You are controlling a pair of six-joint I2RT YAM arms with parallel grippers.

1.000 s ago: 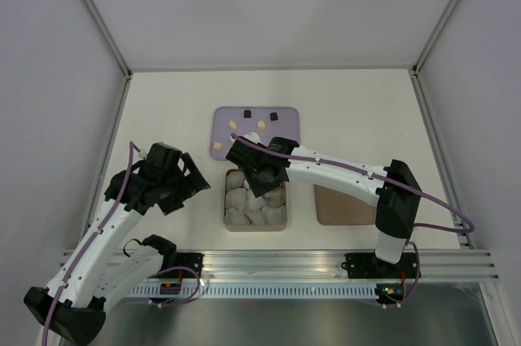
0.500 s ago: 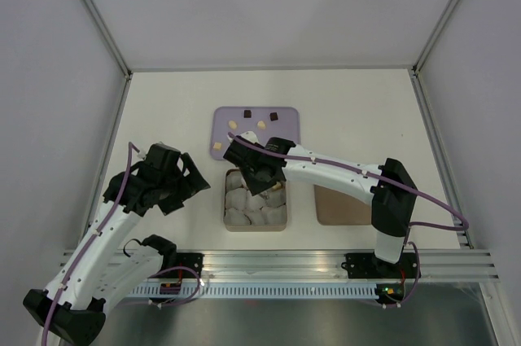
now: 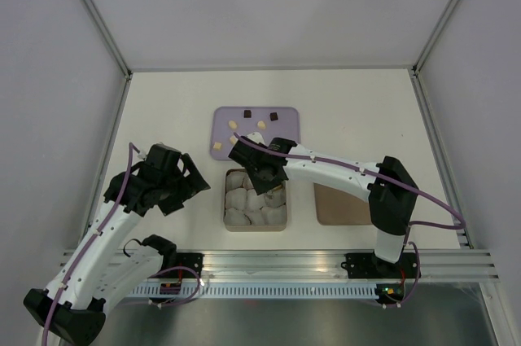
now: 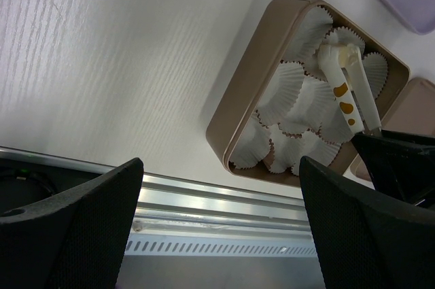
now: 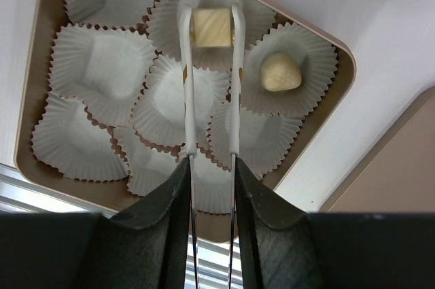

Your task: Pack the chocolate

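On the left, our left gripper (image 4: 221, 161) hangs with its jaws spread wide and nothing in them, just beside the box (image 4: 239, 92) and clear of it. The risk there is small. A drift rightward could nudge the box's near wall and shift the cups (image 5: 102, 75) under the other arm.

The bigger risk is in the middle. Our right gripper (image 5: 211, 173) is drawn narrow around the tweezers (image 5: 233, 85), and their tips pinch a cream cube (image 5: 210, 26) over a cup on the box's tray side. We cannot tell whether the cube is touching the paper. If we let go too high, it could bounce off the fluted wall into a neighbouring cup. If the tips stick to it, pulling away may drag out both cube and cup. The cups are light and crowd against one another, so a tip that catches one may disturb several. The brown spots on the tweezers are just their pattern.

As for containers, the box holds a close-packed set of white cups. One has a rounded cream piece (image 5: 281, 73) in it, just right of the pinched cube, and the others we can see are empty. Behind the box, the purple tray (image 3: 286, 122) carries the loose chocolate: at least five pieces, some cream and some dark, well apart from one another. On the right, the lid (image 3: 342, 208) lies flat beside the box with nothing on it.
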